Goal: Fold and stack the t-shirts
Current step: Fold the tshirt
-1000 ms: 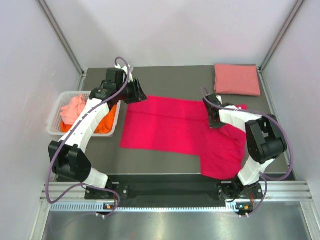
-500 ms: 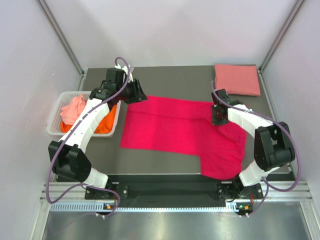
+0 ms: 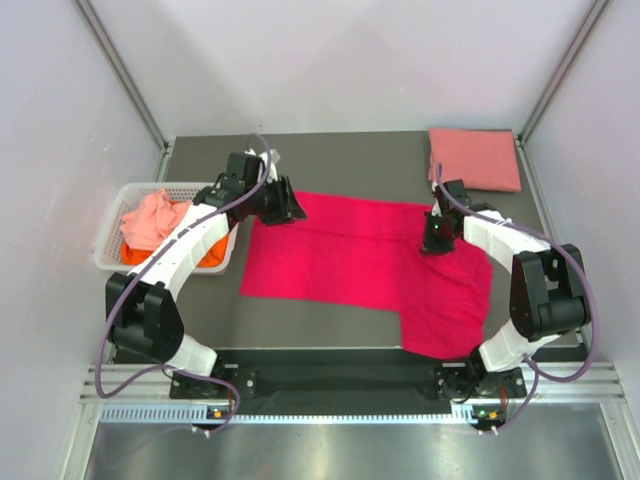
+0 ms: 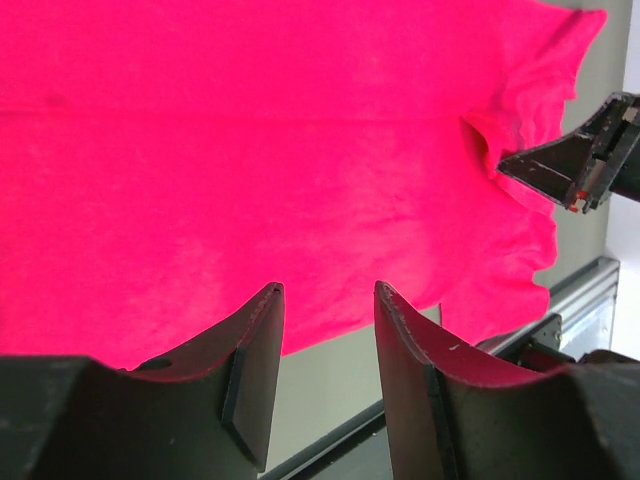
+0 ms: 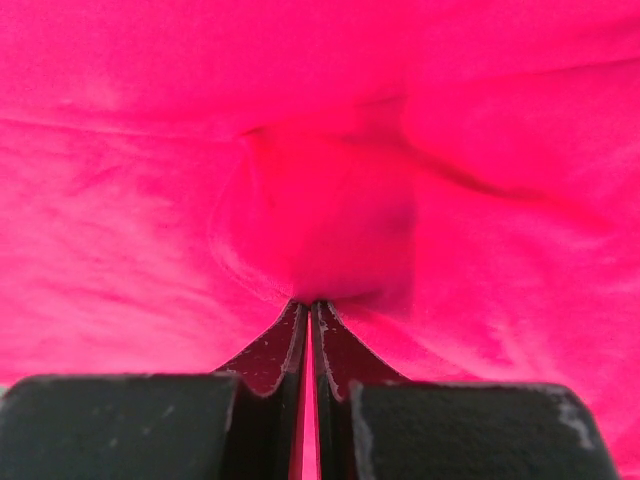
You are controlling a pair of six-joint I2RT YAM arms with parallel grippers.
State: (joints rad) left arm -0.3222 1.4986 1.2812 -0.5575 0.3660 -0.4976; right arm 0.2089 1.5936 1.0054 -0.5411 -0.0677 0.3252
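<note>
Grey table [image 3: 350,160], pale walls [image 3: 330,60], magenta-red t-shirt [image 3: 340,260] spread

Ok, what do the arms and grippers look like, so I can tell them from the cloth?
The left arm and right arm have white links, black joints and a mauve cable looping alongside each. The left gripper and right gripper have black wedge-shaped fingers.

orange t-shirt [image 3: 213,258] half hidden, magenta t-shirt [image 4: 300,150] cropped

Overhead camera is looking down on the table [image 3: 350,160]; wrist cameras are peering close — all sharing the magenta shirt [image 3: 340,255].
</note>
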